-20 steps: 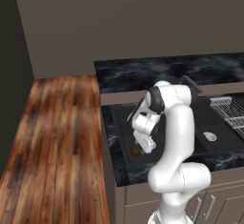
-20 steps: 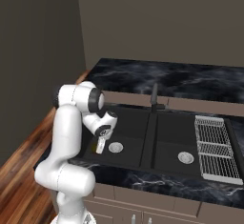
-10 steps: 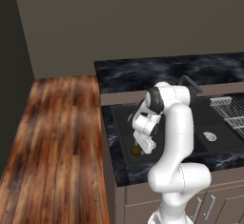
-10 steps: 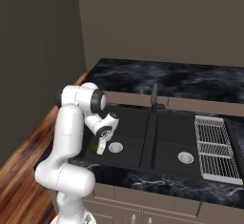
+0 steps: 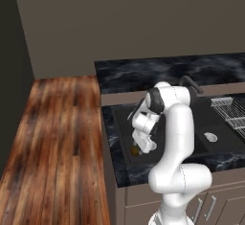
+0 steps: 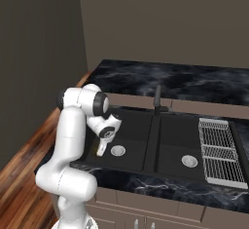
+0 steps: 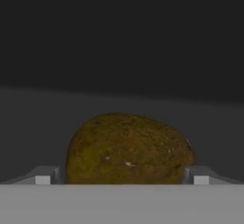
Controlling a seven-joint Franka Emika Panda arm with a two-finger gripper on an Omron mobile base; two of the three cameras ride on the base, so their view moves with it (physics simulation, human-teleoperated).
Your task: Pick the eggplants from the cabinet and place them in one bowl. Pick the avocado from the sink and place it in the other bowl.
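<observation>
The claw was down inside the left basin of the sink, its jaws spread wide and standing either side of the avocado. The avocado lay on the sink floor between the fingertips, right in front of the claw and not yet clamped. Judging by this, the avocado part of the task was only at the grasp: closing, lifting and carrying to a bowl were all left. No bowl or eggplant could be seen, so how that part stood could not be told.
</observation>
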